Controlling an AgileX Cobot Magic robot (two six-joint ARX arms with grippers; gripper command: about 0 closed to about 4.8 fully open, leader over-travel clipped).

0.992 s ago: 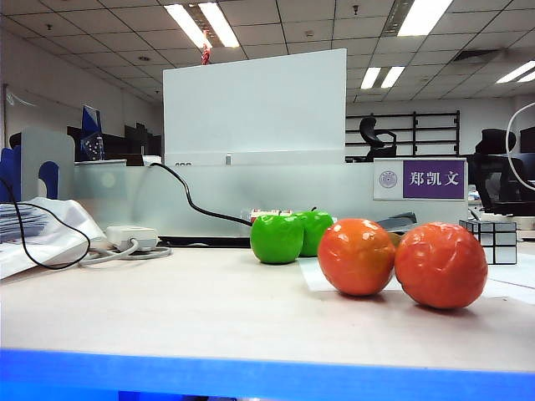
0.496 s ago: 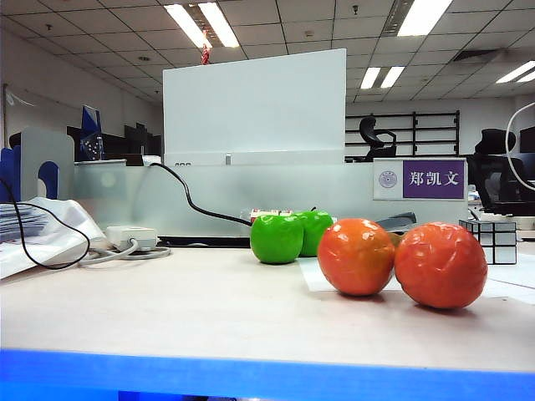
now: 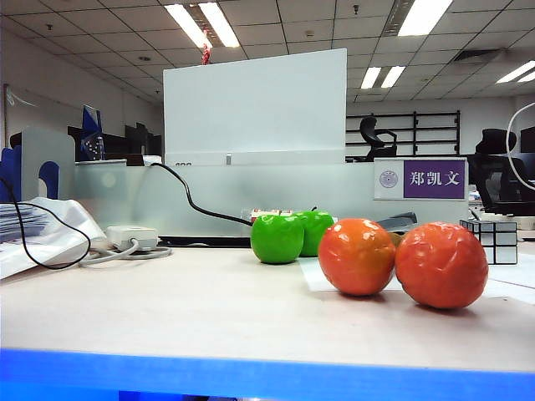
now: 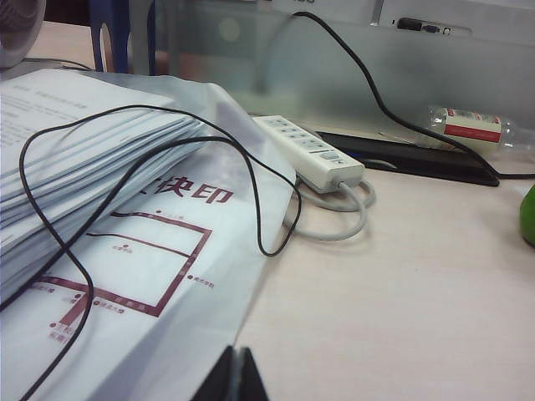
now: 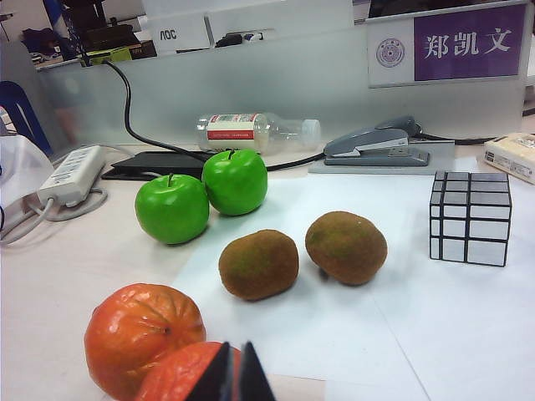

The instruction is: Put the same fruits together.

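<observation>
Two of each fruit, paired up on the table

Oranges (image 5: 144,334) touch, nearest the right gripper (image 5: 233,373), whose jaws are together short of them. Apples (image 5: 172,209) touch behind; kiwis (image 5: 259,264) lie side by side between apples and cube (image 5: 470,218). Left gripper (image 4: 232,376), jaws together, hangs by the paper stack (image 4: 84,159), holding nothing.

Two oranges (image 5: 144,337), two green apples (image 5: 172,209), two kiwis (image 5: 259,264)
</observation>
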